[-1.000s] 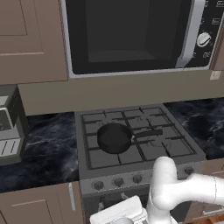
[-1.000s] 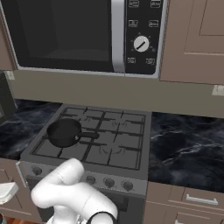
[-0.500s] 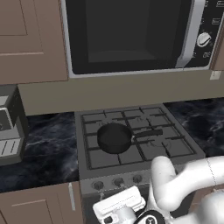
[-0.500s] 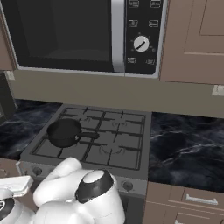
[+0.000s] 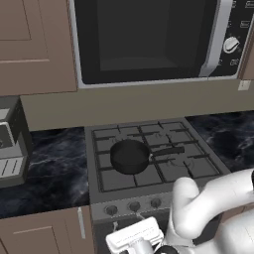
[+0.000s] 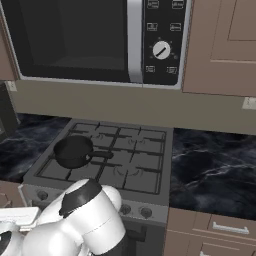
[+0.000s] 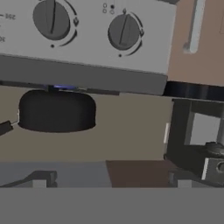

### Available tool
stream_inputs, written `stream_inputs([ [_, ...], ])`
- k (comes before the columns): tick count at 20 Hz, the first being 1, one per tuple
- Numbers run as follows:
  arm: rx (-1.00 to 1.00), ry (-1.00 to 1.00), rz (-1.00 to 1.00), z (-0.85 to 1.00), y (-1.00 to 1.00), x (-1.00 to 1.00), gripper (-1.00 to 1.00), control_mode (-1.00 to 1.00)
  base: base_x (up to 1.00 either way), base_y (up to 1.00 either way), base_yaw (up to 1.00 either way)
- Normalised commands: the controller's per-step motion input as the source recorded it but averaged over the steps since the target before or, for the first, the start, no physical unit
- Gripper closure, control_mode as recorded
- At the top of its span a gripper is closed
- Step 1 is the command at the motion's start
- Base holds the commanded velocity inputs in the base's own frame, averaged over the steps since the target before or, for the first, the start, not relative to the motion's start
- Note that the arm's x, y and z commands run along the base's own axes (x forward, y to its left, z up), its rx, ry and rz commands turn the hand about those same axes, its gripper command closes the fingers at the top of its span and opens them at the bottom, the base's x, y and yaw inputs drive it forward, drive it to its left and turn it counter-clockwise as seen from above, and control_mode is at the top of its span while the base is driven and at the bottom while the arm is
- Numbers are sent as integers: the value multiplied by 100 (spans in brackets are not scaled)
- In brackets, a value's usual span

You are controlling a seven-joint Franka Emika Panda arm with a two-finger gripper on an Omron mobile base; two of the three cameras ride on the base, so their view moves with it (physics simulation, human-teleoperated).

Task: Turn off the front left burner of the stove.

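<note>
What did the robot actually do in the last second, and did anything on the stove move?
The arm shifted a little: its white wrist and hand stayed in front of the stove by the knob panel, ending low at its left front corner. The gripper grasped nothing; its jaws stayed open. The black pan kept its place on the front left burner, and the microwave is unchanged.

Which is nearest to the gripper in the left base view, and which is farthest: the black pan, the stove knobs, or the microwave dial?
From the gripper, low at the stove's front:
1. The stove knobs, just above it on the front panel.
2. The black pan, on the grate top, front left.
3. The microwave dial, high at the upper right.
</note>
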Motion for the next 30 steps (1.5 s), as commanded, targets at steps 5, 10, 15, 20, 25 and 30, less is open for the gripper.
stream_inputs([
  [5,15,-2,0,0,0,17,-100,-100,0,0,0],
  [10,15,0,0,-2,0,25,-100,-100,0,0,0],
  [15,11,5,0,-17,0,36,-100,-100,0,0,0],
  [20,8,10,0,-23,0,33,-100,-100,0,0,0],
  [25,4,10,0,-25,0,13,-100,-100,0,0,0],
  [30,1,9,0,-18,0,13,-100,-100,0,0,0],
])
